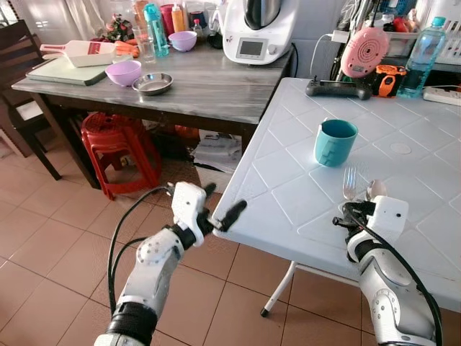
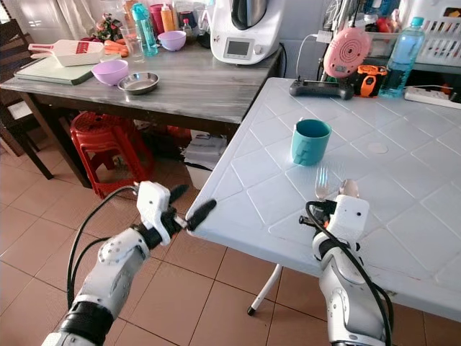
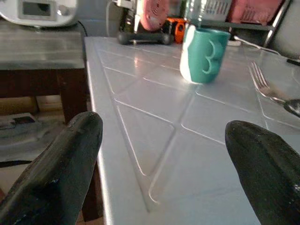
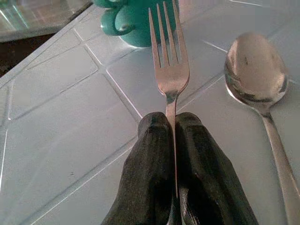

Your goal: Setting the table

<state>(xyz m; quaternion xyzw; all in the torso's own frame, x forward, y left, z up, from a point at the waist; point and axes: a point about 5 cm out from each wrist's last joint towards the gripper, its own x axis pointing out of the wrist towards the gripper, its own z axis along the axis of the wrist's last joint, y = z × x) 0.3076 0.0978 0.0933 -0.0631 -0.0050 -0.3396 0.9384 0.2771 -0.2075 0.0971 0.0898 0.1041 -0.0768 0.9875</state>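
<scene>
Right gripper (image 4: 171, 136): fingers clamped on fork (image 4: 169, 61) handle, frame center, spoon (image 4: 255, 70) beside | left gripper (image 3: 164, 154): fingers spread wide, empty, over tabletop (image 1: 274, 194) edge | cup (image 1: 335, 141): upper center.

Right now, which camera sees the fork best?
The right wrist view: the fork is big and sharp there, its handle pinched between the right gripper's black fingers, beside the spoon. The eye views show it small near the teal cup. The left wrist view catches just its tines.
</scene>
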